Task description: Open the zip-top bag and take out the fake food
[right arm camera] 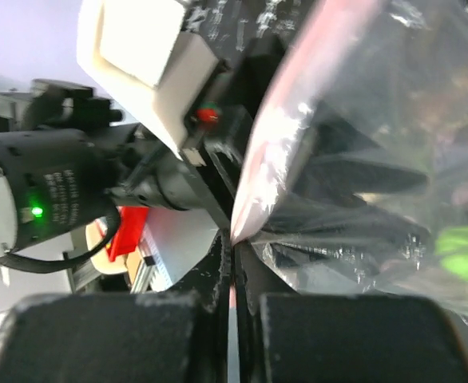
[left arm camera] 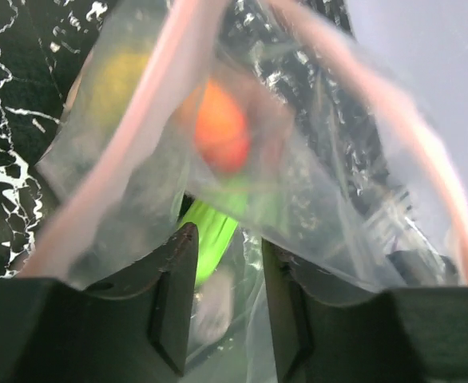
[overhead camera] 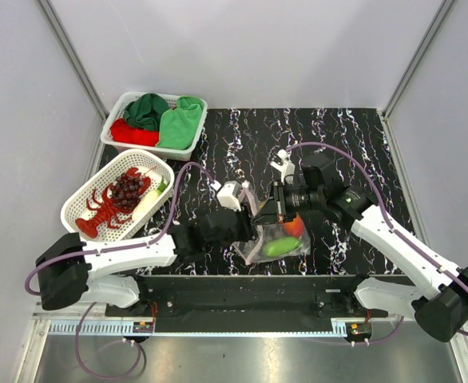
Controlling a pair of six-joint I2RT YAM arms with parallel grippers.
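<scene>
The clear zip-top bag is held up off the black mat between both grippers, its pink zip strip parted into two sides. Inside lie an orange-red fruit, a green vegetable and a blurred yellow-green fruit. My left gripper is open at the bag's mouth, with thin film and the green vegetable showing between its fingers. My right gripper is shut on the bag's pink zip strip. A red lobster, dark grapes and a white radish lie in a white basket.
The white basket with the toys stands at the left. A second white basket with green and red cloths stands at the back left. Grey walls close in both sides. The two wrists are close together over the mat's front middle.
</scene>
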